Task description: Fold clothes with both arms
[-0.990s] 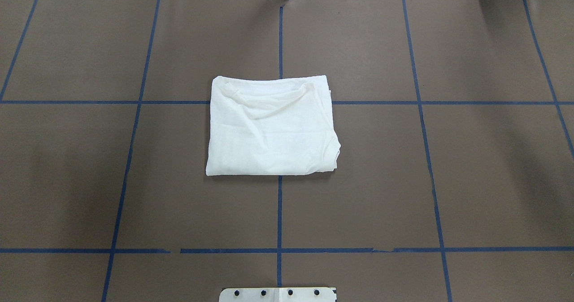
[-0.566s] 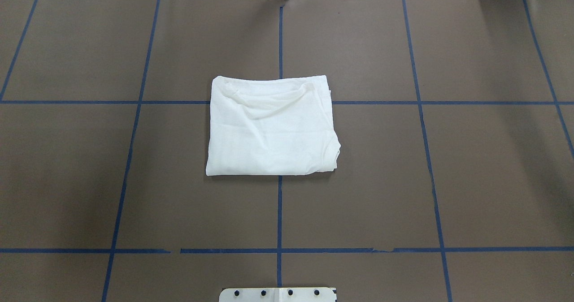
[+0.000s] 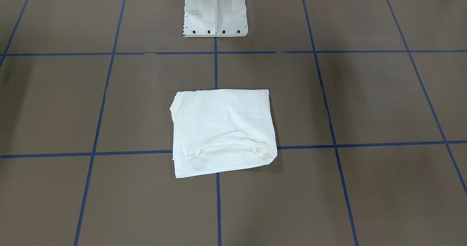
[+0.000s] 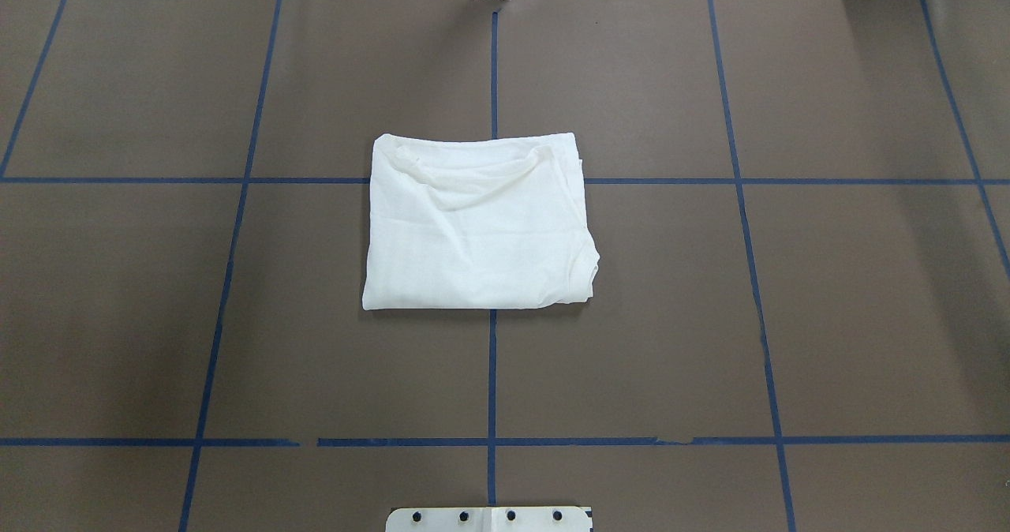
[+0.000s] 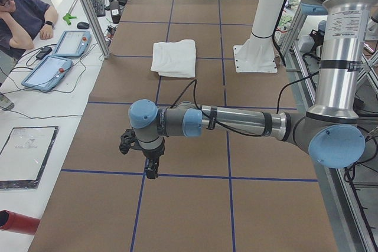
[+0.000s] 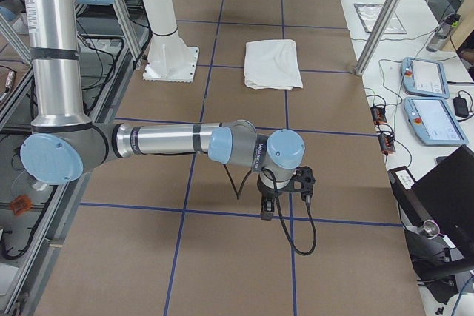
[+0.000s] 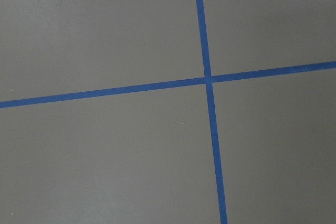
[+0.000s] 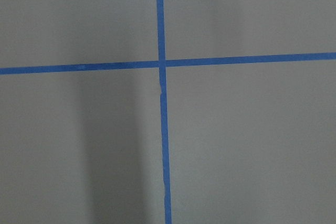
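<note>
Left gripper (image 5: pixel 152 173) hangs fingers-down high above the table (image 4: pixel 868 319), over a blue tape line (image 7: pixel 207 80), well apart from the shirt (image 4: pixel 473 224). It shows only in the side view, so I cannot tell how far it is open; nothing hangs from it. Right gripper (image 6: pixel 264 214) is posed the same way at the table's other end, also over tape, and its opening cannot be judged either.

Both wrist cameras see only brown cover and a tape crossing. Each forearm, left arm (image 5: pixel 236 122) and right arm (image 6: pixel 163 138), reaches out level from its elbow.

The shirt lies folded in a flat, nearly square packet at the table's middle, across a tape crossing, in front of the base (image 3: pixel 215 23). Its slightly longer side runs along the table. The ribbed neck sits along the edge away from the robot. The upper face is plain white.

A label (image 5: pixel 345 22) on the left arm carries print too small to read.
</note>
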### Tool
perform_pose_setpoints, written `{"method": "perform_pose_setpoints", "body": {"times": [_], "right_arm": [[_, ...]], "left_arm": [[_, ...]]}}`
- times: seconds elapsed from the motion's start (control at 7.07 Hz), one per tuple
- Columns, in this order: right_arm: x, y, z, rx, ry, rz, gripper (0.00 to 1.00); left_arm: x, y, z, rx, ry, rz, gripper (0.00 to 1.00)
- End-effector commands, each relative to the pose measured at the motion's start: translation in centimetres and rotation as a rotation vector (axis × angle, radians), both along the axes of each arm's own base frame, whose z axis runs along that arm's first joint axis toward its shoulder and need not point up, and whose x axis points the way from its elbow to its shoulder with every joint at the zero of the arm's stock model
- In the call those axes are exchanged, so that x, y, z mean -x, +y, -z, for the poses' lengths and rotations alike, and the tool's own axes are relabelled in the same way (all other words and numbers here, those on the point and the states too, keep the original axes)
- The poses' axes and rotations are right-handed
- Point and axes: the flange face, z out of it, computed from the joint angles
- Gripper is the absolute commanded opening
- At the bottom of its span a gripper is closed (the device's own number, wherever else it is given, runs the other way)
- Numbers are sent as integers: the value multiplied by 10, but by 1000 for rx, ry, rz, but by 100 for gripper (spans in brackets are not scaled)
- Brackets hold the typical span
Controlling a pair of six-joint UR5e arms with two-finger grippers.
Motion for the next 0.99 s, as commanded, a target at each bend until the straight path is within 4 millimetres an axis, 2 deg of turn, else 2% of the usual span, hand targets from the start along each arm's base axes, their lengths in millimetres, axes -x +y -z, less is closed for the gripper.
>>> {"method": "perform_pose_setpoints", "body": {"times": [0.0, 0.14, 0.42, 0.85], "right_arm": [[0, 20, -23, -10, 5, -6, 100], [0, 27, -31, -26, 13, -6, 100], [-2, 27, -37, -22, 32, -11, 100], [-2, 27, -37, -22, 30, -12, 100]], "left_arm": [[0, 1, -3, 5, 3, 0, 100], [0, 1, -2, 3, 3, 0, 100], [0, 1, 0, -2, 3, 0, 100], [0, 1, 1, -3, 3, 0, 100]]}}
